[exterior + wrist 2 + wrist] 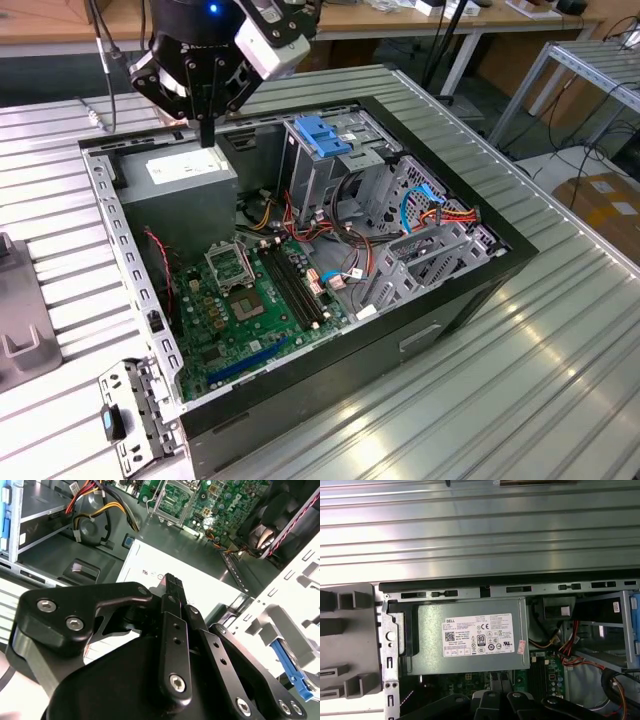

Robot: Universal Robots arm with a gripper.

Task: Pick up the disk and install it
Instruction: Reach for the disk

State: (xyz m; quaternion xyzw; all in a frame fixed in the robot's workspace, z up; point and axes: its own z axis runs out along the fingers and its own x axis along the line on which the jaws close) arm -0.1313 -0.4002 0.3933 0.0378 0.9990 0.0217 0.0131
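My gripper (pixel 207 136) hangs over the back corner of the open computer case (pixel 505 252), its black fingers pressed together and pointing down with nothing between them. It is just above the grey power supply box with a white label (pixel 190 175), which also shows under the fingertips (pixel 172 580) in the second wrist view. The disk, in its blue caddy, is at the grey holder at the lower right of the second wrist view. A bright blue plastic latch piece (pixel 322 135) sits on top of the grey metal drive cage (pixel 315 175).
The green motherboard (pixel 250 300) lies on the case floor, with red, yellow and blue cables (pixel 440 212) around the drive bays. A grey slotted holder (pixel 20 320) stands on the ribbed metal table (pixel 540 380) at the exterior view's left. A perforated bracket (pixel 135 410) hangs off the case's near corner.
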